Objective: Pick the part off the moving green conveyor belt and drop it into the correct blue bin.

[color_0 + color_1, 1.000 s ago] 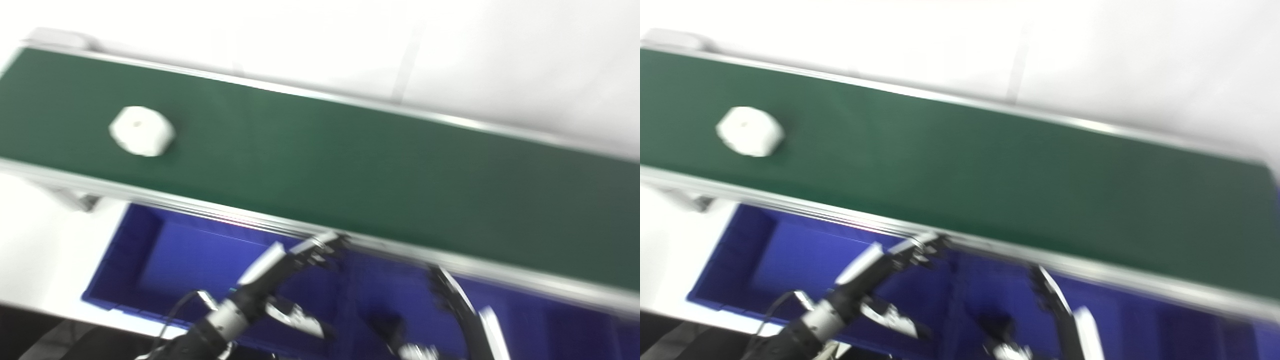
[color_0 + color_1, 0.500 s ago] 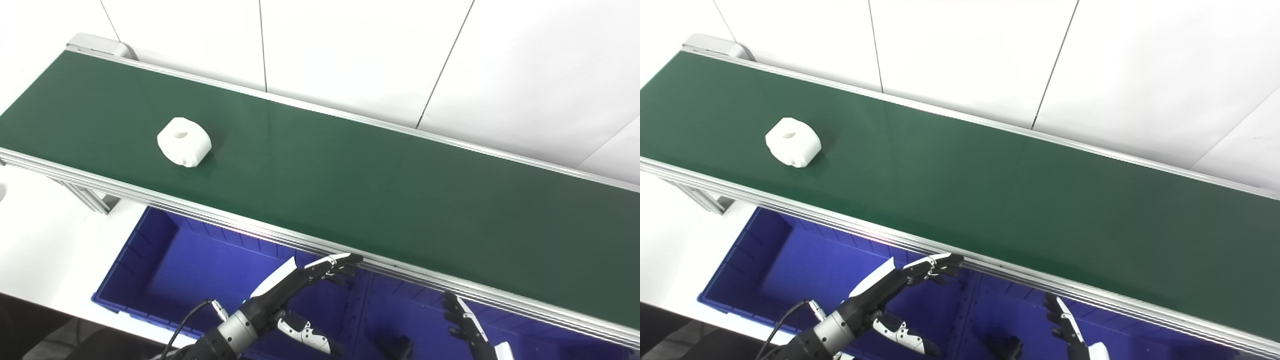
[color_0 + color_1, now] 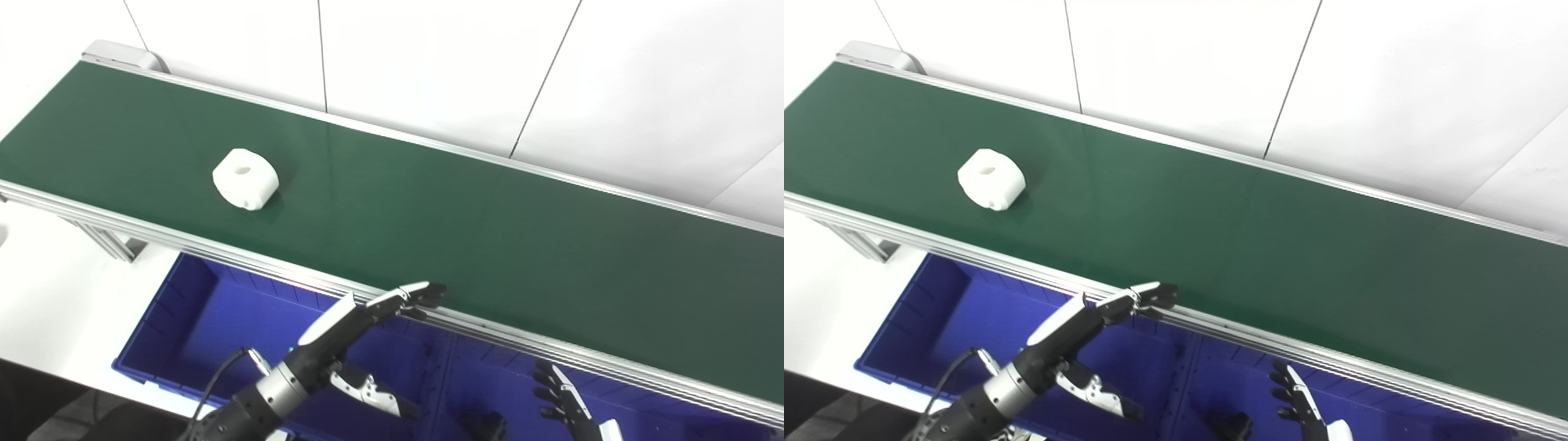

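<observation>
The left hand [image 3: 355, 327] reaches up from the lower left, palm side down, its forearm slanting toward the upper right. The fingers [image 3: 411, 296] are stretched out nearly straight and lie side by side, their dark tips just over the near aluminium rail [image 3: 184, 242] of the conveyor; the thumb [image 3: 373, 395] hangs apart below, pointing down toward the bin. It holds nothing. A black cable [image 3: 214, 383] loops off the wrist.

The right hand [image 3: 1301, 404] shows only at the bottom edge (most of it is cut off), fingers up and spread, empty, below the rail and over the bin.

Under both hands sits the blue bin [image 3: 177, 318], a ribbed divider wall [image 3: 444, 367] splitting it into compartments; the left hand is above the left compartment, near the divider. Something dark [image 3: 484, 424] lies low in the bin beside the divider, too dim to name.

Beyond the rail runs the green conveyor belt [image 3: 490, 233], slanting from upper left to lower right. The white part [image 3: 245, 178] rests on it toward the left end, well apart from the left hand's fingertips and nearer the near rail than the far one. It is a squat, rounded block lying flat, with a bored hole facing straight up and a smaller hole in the side wall facing the robot; its slightly longer side runs roughly along the belt. Behind the belt, white wall panels [image 3: 429, 61].
</observation>
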Available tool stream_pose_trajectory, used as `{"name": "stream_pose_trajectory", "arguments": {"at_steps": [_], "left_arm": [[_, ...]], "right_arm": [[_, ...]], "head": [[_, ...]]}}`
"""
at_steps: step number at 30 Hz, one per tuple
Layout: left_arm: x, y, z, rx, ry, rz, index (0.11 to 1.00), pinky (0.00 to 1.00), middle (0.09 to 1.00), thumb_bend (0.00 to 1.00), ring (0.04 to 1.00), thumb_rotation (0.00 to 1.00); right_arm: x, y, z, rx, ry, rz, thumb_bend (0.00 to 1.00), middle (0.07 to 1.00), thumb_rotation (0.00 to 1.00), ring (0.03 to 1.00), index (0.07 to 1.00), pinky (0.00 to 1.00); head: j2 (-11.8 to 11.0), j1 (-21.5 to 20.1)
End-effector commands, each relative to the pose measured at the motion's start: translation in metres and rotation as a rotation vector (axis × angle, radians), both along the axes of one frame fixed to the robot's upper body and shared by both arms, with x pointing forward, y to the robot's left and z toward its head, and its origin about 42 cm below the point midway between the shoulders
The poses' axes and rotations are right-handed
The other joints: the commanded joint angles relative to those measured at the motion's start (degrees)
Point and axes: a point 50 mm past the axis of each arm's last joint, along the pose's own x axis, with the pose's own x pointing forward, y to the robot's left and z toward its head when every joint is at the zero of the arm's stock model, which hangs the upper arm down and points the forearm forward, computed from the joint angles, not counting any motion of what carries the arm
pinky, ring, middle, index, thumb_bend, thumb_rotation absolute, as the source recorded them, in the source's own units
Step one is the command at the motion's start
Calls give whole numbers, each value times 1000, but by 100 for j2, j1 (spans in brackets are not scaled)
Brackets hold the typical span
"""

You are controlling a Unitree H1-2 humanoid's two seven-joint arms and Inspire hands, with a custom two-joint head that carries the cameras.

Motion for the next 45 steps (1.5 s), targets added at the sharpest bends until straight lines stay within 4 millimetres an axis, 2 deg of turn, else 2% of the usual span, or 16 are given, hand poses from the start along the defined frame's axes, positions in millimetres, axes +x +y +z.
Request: {"name": "stream_pose_trajectory", "arguments": {"at_steps": [1,9,16,20,22,24,30,38,45], "left_arm": [[19,11,26,-14,-83,1,917,799,916,799,883,285],[76,53,68,79,-206,44,925,839,924,736,895,228],[120,81,87,200,-270,91,914,824,908,741,873,230],[146,93,89,253,-280,96,924,831,919,728,884,240],[156,98,90,308,-280,107,923,803,923,730,881,225],[169,103,91,359,-287,109,931,833,927,723,896,234],[195,114,89,478,-281,119,931,819,926,732,891,170],[216,124,80,634,-299,130,941,808,934,750,893,50],[227,128,69,756,-328,129,935,764,926,809,865,11]], "right_arm": [[3,5,8,22,-77,7,891,843,153,799,880,709],[9,13,11,30,-98,17,889,846,142,805,879,724],[13,19,11,49,-98,17,878,853,168,820,879,748],[14,21,11,56,-99,19,872,856,178,827,879,759],[15,21,10,58,-103,22,865,858,177,831,881,768],[16,21,10,65,-103,23,860,861,176,836,883,777],[18,22,8,68,-107,25,853,857,149,834,885,775],[20,23,5,62,-113,31,849,858,140,833,884,775],[20,25,3,68,-109,31,845,859,140,835,888,780]], "head": [[50,-98],[290,-486],[345,-694],[328,-673],[317,-661],[304,-633],[260,-588],[225,-558],[230,-558]]}}
